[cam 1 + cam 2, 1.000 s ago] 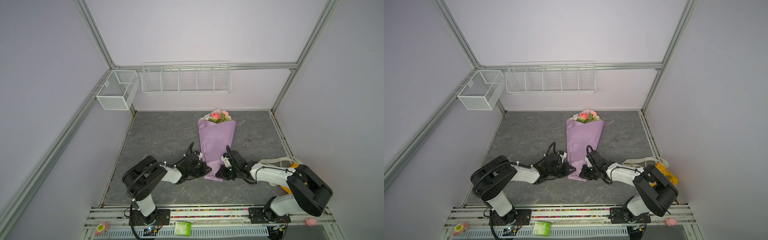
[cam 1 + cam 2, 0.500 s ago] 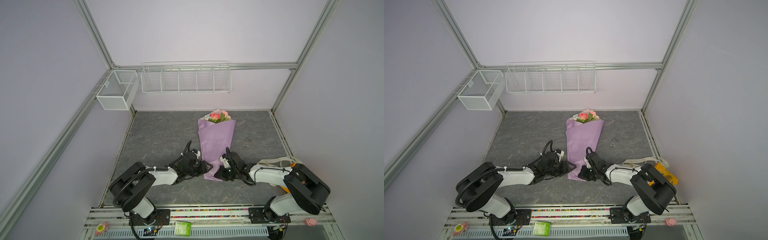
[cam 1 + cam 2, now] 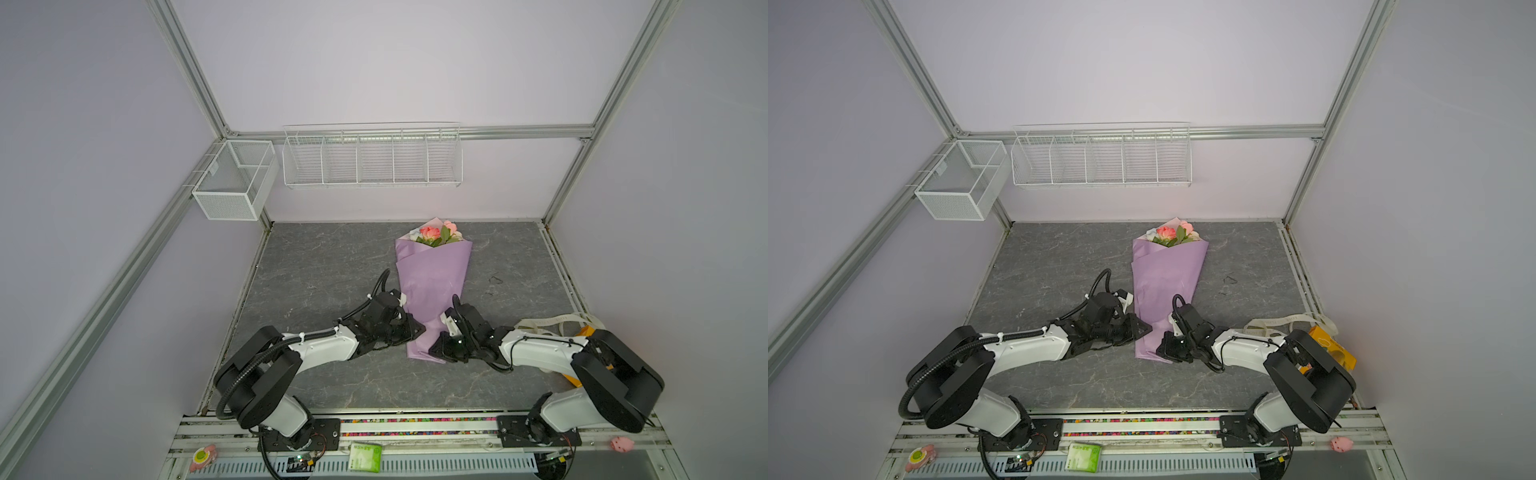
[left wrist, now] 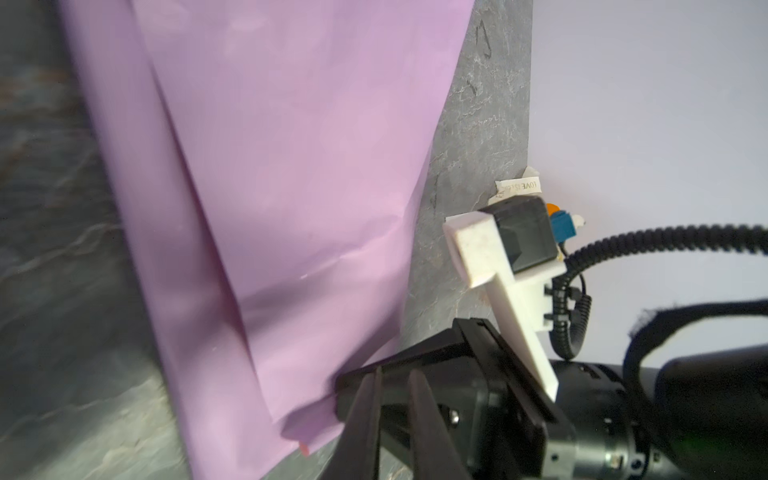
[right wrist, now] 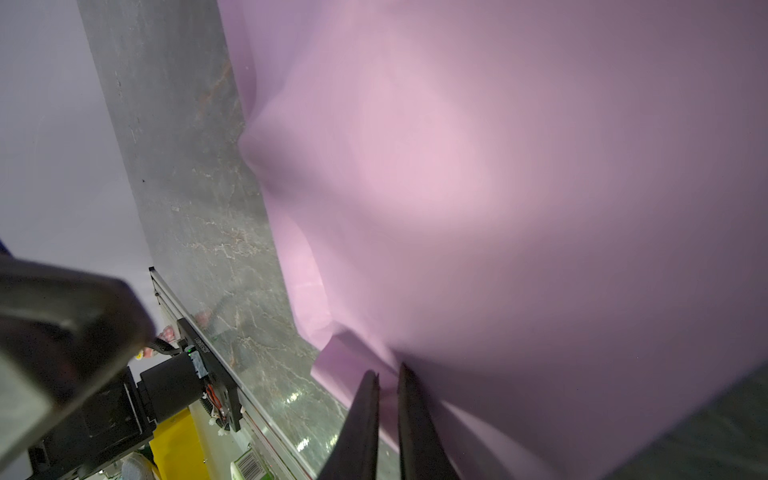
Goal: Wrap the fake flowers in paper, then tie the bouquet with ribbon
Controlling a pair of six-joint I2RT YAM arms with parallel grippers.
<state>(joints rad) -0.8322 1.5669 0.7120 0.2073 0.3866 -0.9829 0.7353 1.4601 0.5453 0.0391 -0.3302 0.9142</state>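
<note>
The bouquet of fake flowers (image 3: 434, 235) (image 3: 1173, 235) lies on the grey table in both top views. It is rolled in lilac paper (image 3: 432, 282) (image 4: 270, 166) (image 5: 498, 187), with the pink and peach blooms at the far end. My left gripper (image 3: 419, 330) (image 3: 1147, 328) (image 4: 395, 374) touches the left edge of the wrap's narrow near end. Its jaws stand almost together, and I see nothing between them. My right gripper (image 3: 434, 348) (image 3: 1160, 351) (image 5: 388, 372) sits on the near right corner, shut on a fold of the paper. The stems are hidden.
A cream lettered ribbon (image 3: 552, 322) (image 3: 1283, 322) (image 4: 519, 187) lies at the right edge by a yellow object (image 3: 1333, 353). A small dark scrap (image 3: 494, 278) lies right of the bouquet. A wire rack (image 3: 372, 160) and a mesh box (image 3: 235, 183) hang on the walls.
My left gripper opened, drew slightly back from the wrap, then came in again at its left edge with jaws nearly together. The right gripper and bouquet stayed put.
</note>
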